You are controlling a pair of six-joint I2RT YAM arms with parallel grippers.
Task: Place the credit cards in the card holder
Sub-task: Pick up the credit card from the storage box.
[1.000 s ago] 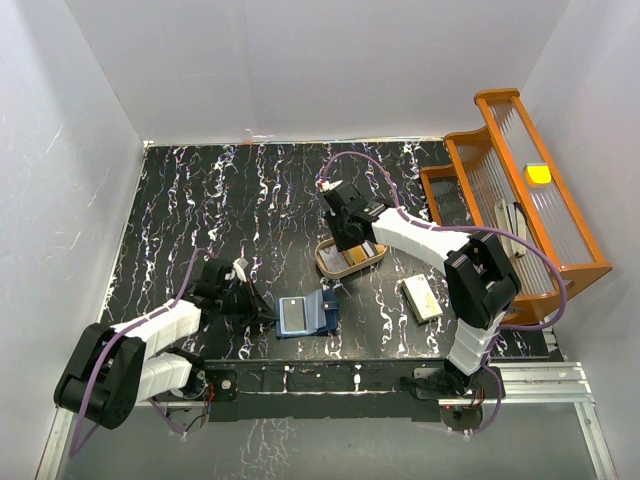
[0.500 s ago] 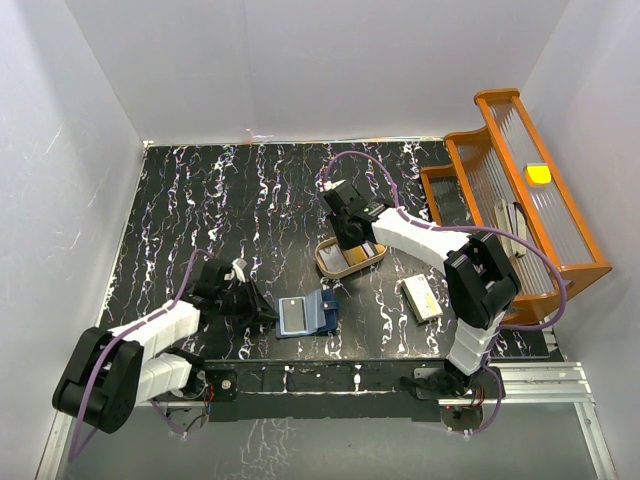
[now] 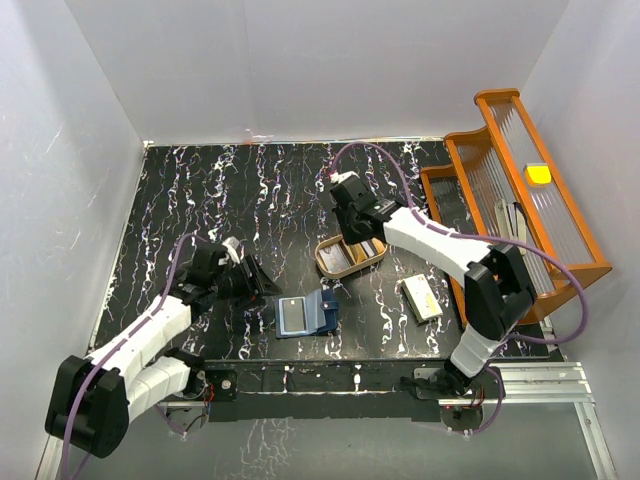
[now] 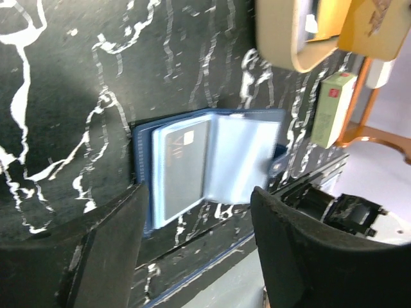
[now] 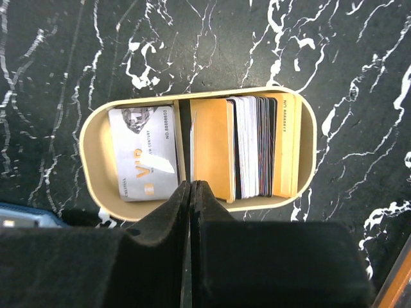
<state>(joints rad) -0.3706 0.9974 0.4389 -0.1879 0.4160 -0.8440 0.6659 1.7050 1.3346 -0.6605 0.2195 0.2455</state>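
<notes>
The navy card holder (image 3: 305, 314) (image 4: 205, 167) lies open on the table, a grey card in its left pocket. My left gripper (image 3: 258, 278) (image 4: 199, 192) stands open just left of it, nothing between its fingers. More credit cards sit in the tan tray (image 5: 87, 147) (image 3: 350, 257): a silver card (image 5: 144, 154) lying flat, an orange card (image 5: 215, 147) and a stack on edge (image 5: 257, 144). My right gripper (image 5: 191, 183) (image 3: 356, 235) hovers above the tray, shut on a thin card seen edge-on (image 5: 191, 144).
A cream-yellow block (image 3: 421, 298) (image 4: 334, 106) lies right of the holder. An orange rack (image 3: 530, 200) stands along the right wall with a yellow object (image 3: 538, 173) on top. White walls enclose the black marbled table.
My left gripper has opened and risen beside the card holder. My right gripper has shut over the tray and risen a little.
</notes>
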